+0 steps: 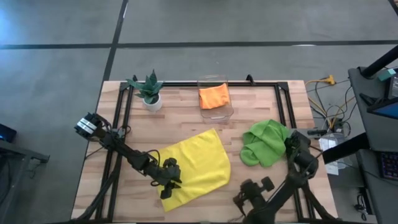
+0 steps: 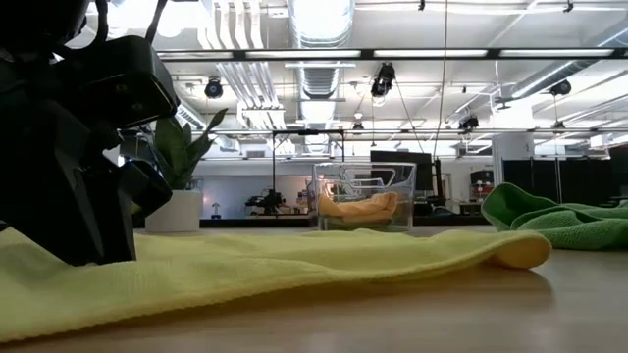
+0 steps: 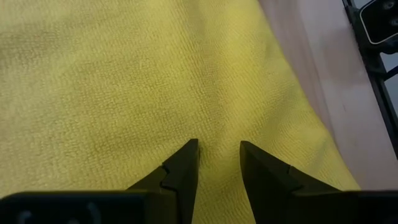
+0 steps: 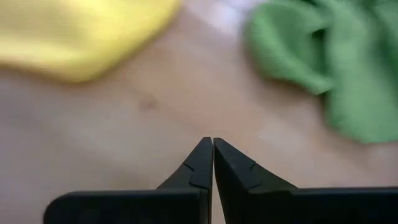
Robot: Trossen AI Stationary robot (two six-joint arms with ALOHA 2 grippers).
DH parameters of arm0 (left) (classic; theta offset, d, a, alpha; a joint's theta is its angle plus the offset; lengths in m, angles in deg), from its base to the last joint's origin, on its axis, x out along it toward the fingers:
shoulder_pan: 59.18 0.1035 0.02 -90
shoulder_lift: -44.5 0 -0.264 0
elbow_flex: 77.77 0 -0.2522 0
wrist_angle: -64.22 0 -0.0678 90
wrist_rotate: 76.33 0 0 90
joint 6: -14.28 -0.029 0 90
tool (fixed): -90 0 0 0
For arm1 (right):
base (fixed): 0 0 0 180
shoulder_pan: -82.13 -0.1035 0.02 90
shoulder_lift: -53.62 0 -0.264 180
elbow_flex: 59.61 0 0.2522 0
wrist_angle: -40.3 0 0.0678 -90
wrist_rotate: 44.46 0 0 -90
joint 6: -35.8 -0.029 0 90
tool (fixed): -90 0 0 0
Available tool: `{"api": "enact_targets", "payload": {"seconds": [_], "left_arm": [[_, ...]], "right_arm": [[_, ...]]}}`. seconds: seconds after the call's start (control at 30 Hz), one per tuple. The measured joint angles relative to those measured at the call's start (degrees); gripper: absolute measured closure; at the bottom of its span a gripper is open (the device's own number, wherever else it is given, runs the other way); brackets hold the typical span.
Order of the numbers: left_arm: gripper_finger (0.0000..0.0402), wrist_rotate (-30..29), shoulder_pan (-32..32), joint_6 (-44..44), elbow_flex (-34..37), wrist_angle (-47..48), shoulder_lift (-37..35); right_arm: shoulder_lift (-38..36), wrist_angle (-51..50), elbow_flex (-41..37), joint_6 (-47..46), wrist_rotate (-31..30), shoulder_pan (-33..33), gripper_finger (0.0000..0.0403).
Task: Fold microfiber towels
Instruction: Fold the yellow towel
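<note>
A wooden table (image 1: 186, 124) was seen from above, with two dark robot arms reaching in from its left and right sides. A yellow towel (image 1: 196, 167) lay spread flat near the middle of the table, slanting from its upper right corner down to the near left. The left gripper (image 1: 172, 180) sat low at the towel's near left corner. In its wrist view its two fingers (image 3: 183, 165) stood slightly apart, tips just above or against the yellow cloth, with nothing pinched between them; whether they touched the cloth could not be told.

To the right of the yellow towel, clear of it, a lime green towel (image 1: 266, 142) lay crumpled in a heap. The right gripper (image 1: 292, 146) was just in front of the heap. In its wrist view (image 4: 212, 144) its fingers were pressed together and empty, pointing over bare wood, with the green towel (image 4: 336, 68) just beyond and the yellow towel (image 4: 81, 34) off to the other side.

At the far edge of the table an orange towel (image 1: 214, 96) lay folded inside a clear plastic bin (image 1: 216, 112). A small potted plant (image 1: 150, 91) stood to the left of the bin.
</note>
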Motion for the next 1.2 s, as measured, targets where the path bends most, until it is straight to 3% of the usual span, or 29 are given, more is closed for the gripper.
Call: {"api": "enact_targets", "payload": {"seconds": [0.13,0.23,0.37,0.57,0.77,1.03,1.2], "left_arm": [[0.0295,-2.3,-0.1,-1.9,0.1,0.8,-4.8],[0.0295,-7.0,0.0,-3.4,0.5,2.7,-9.1],[0.0295,-11.3,0.8,-4.5,0.1,0.8,-12.1],[0.0295,-8.7,2.3,-2.7,0.2,1.5,-9.3],[0.0295,-5.0,2.5,-0.1,0.0,2.6,-4.7],[0.0295,-2.1,2.6,1.4,0.0,3.6,-1.6],[0.0295,-1.6,2.6,1.0,0.0,4.0,-2.2]], "right_arm": [[-5.1,9.4,0.0,2.9,-6.9,-0.7,0.0394],[-7.4,14.1,-0.8,4.8,-12.0,-0.8,0.0394],[-6.2,17.9,-2.9,8.0,-13.0,-0.2,0.0394],[-0.7,34.0,-5.8,9.7,-14.2,0.8,0.0394],[2.2,35.3,-5.9,6.3,-17.3,1.4,0.0394],[4.0,50.2,-6.1,20.1,-21.4,4.9,0.0394],[5.0,49.0,-6.0,22.2,-21.4,7.3,0.0394]]}}
